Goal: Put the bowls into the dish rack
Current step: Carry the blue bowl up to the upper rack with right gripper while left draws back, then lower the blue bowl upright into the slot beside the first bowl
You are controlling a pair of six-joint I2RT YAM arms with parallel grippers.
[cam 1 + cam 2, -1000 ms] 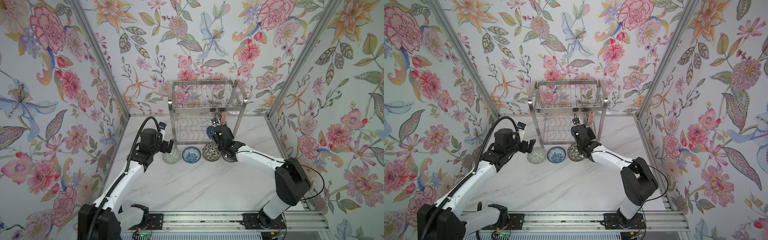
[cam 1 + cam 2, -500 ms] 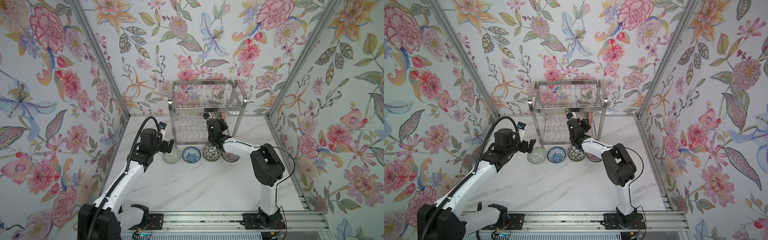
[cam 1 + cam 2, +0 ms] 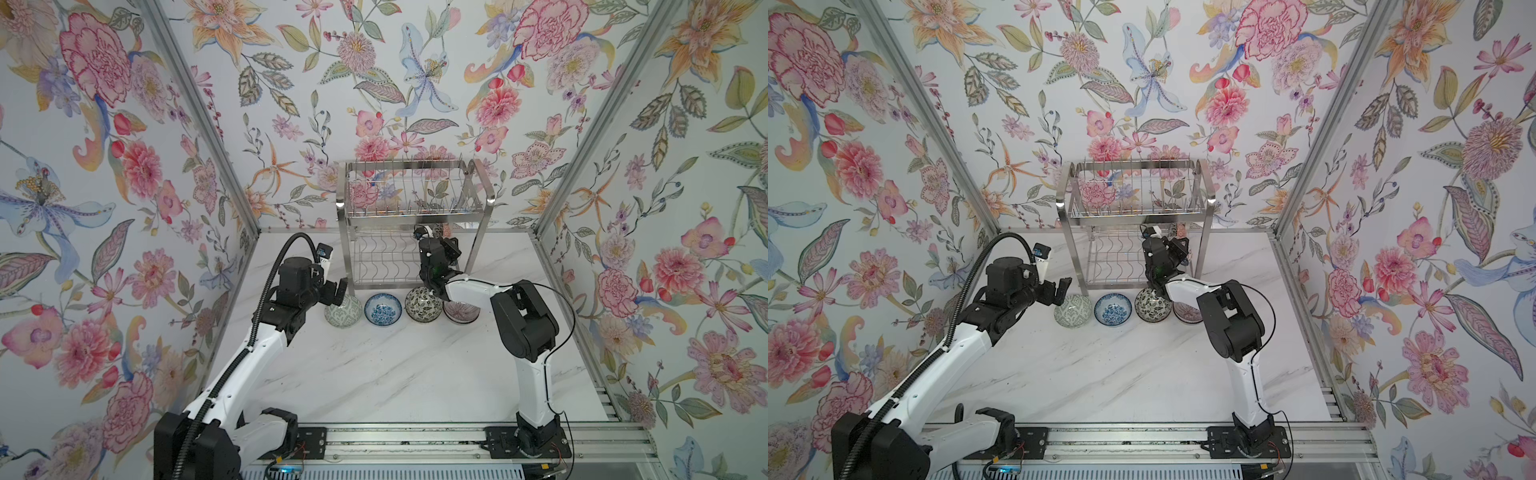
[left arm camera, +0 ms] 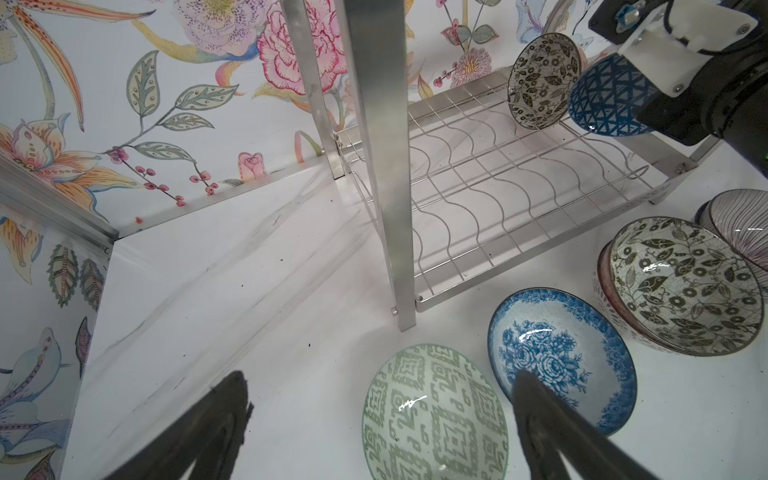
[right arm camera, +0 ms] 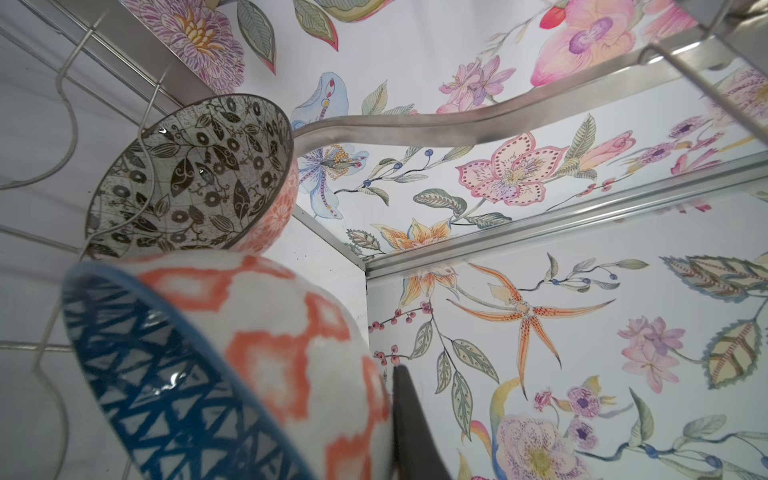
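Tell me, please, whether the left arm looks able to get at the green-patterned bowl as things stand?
Probably yes: the left gripper is open right by the green-patterned bowl, with nothing between them. The blue floral bowl sits close beside it, so a finger there may have little room.

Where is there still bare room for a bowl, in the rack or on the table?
Lower tier: bare from the left leg to the racked leaf bowl; that and the triangle bowl crowd its right end. Upper tier looks empty. Table: open marble before the bowl row, which crowds the lower tier's front.
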